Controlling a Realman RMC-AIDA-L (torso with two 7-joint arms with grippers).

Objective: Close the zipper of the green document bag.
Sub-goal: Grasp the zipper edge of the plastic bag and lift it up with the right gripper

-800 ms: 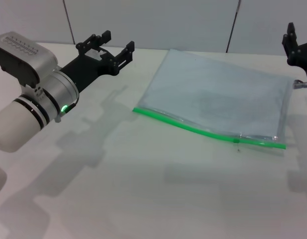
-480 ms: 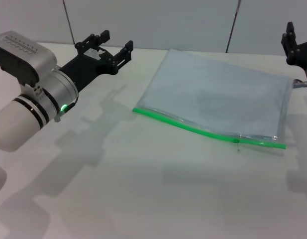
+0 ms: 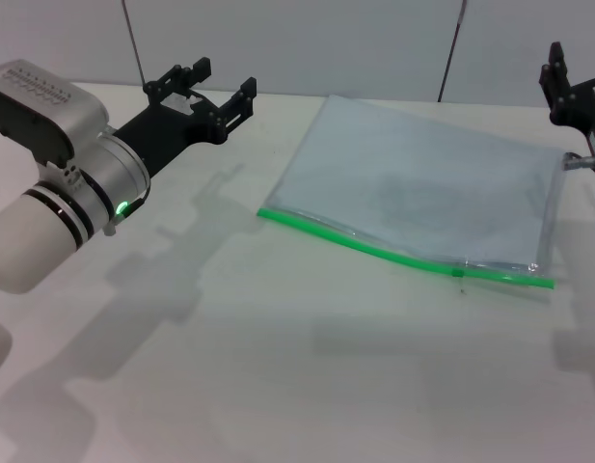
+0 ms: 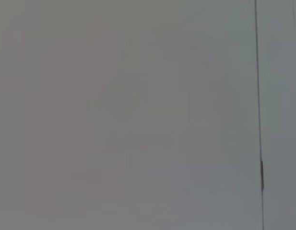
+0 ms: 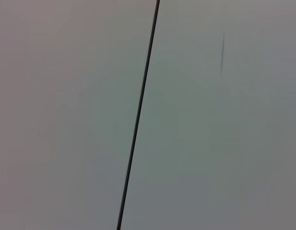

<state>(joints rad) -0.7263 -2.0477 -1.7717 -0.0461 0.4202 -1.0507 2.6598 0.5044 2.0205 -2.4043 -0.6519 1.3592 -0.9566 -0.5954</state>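
The green document bag (image 3: 422, 188), a flat translucent pale blue pouch, lies on the white table right of centre in the head view. Its zipper (image 3: 374, 252), a bright green strip, runs along the near long edge, with a small slider (image 3: 459, 272) near the right end. My left gripper (image 3: 212, 87) is raised at the far left, open, well clear of the bag's left corner. Only a part of my right gripper (image 3: 559, 82) shows at the right edge, above the bag's far right corner. Both wrist views show only blank wall panels.
The white table (image 3: 278, 357) spreads wide in front of the bag. A panelled wall (image 3: 307, 43) with dark seams stands behind the table. My left arm's grey and white body (image 3: 56, 164) fills the left side.
The right gripper has shifted slightly up and left at the frame's edge. The left arm and the bag have stayed put.
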